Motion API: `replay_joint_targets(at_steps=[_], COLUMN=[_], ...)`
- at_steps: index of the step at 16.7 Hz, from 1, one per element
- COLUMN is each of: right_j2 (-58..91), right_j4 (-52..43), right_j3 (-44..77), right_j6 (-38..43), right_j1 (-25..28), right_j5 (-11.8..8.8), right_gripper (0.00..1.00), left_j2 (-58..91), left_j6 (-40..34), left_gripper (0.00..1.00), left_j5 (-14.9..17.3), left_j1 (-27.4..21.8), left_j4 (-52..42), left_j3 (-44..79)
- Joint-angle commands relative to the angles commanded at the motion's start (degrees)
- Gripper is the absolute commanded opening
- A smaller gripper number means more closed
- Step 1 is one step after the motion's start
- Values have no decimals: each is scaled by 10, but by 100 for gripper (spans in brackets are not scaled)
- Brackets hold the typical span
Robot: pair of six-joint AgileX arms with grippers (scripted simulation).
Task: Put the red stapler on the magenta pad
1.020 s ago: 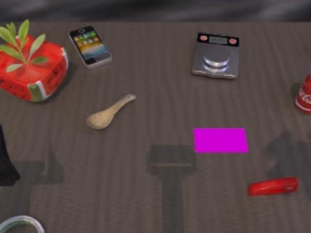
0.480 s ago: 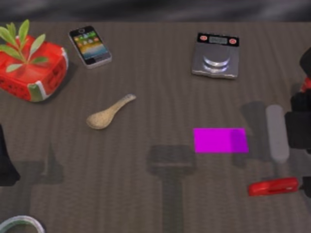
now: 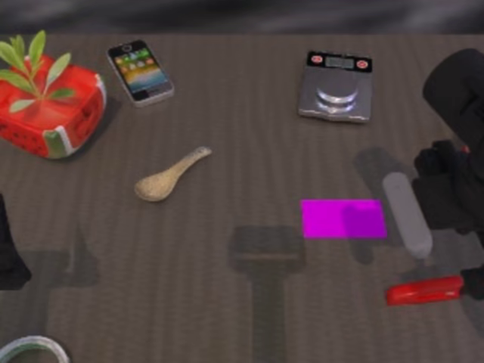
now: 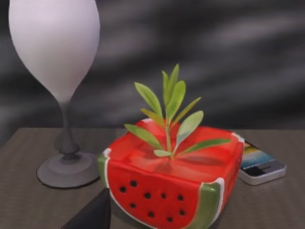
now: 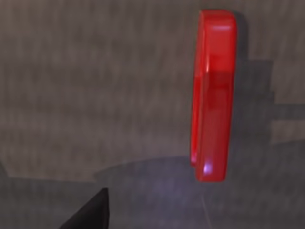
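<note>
The red stapler point(image 3: 425, 290) lies flat near the table's front right, its length running left to right. It also shows in the right wrist view as a glossy red stapler point(image 5: 213, 95) on bare table ahead of one dark fingertip point(image 5: 93, 212). The magenta pad point(image 3: 343, 218) lies flat to the stapler's upper left, partly under the arm's shadow, with nothing on it. My right gripper point(image 3: 454, 189) hangs over the table's right edge, above and behind the stapler, open and holding nothing. My left gripper point(image 3: 7, 257) is parked at the left edge, open.
A silver scale point(image 3: 336, 87) stands behind the pad. A spoon point(image 3: 170, 175), a phone point(image 3: 141, 72) and a red watermelon box point(image 3: 49, 106) occupy the left half. A white goblet point(image 4: 57, 71) stands beside the box in the left wrist view.
My right arm has come in from the right edge, moving left over the table toward the stapler and now hiding the soda can. Its shadow now falls on the pad. The stapler has not moved.
</note>
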Motion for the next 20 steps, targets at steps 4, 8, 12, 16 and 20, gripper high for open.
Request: replay_joint_targets(at_steps=[4, 8, 12, 16, 20], right_j2=[2, 39, 84, 98, 98], right_j4=[10, 98, 211, 238, 238], right_j3=[-8, -58, -121, -140, -140], right_j6=[0, 1, 3, 4, 4], right_j1=[-2, 0, 2, 2, 2], right_j5=[0, 0, 0, 0, 0], right_gripper=[100, 100, 100, 100, 85], left_j2=[0, 0, 0, 0, 0], left_j6=[0, 0, 0, 0, 0], left_gripper=[100, 100, 100, 100, 100], left_j5=[0, 0, 0, 0, 0], left_j1=[0, 0, 0, 0, 0], left_j4=[0, 0, 0, 0, 0], left_j3=[0, 0, 0, 0, 0])
